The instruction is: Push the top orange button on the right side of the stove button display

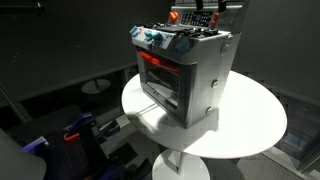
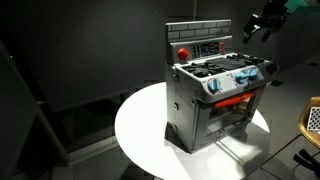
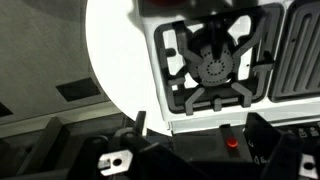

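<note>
Hovering in the air, the pincer (image 2: pixel 258 27) sits up beside the stove's back corner, touching nothing. In the wrist view its fingers (image 3: pixel 142 122) stand well apart w/ nothing between them. Below the wrist cam lies a black burner grate (image 3: pixel 212 65) on the stove (image 2: pixel 215 100) top. The stove button display (image 2: pixel 205 47) rises at the stove's back edge, dark w/ red-orange edging, apart from the pincer. Blue-white knobs (image 2: pixel 243 77) line the front; the oven door's handle is red-orange. The stove stands on a round white table (image 2: pixel 140 130).
</note>
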Robot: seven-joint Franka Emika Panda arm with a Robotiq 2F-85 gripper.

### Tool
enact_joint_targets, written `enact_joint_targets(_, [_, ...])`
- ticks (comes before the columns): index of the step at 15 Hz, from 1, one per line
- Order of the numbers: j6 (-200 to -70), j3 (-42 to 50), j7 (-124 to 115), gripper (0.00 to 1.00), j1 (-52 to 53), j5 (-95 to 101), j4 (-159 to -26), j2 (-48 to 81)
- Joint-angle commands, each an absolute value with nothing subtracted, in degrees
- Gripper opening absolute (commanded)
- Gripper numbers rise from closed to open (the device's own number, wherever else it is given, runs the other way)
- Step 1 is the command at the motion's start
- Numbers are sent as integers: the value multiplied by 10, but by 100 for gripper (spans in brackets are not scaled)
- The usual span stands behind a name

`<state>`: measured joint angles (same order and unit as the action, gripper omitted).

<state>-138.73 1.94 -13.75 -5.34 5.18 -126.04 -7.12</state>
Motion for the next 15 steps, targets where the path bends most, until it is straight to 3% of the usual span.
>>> enact_joint_targets(1, [-1403,16,-190,100,-55,96,-1203,-13])
enact_joint_targets(15, [-1413,40,-255,100,-17,139,-1083,105])
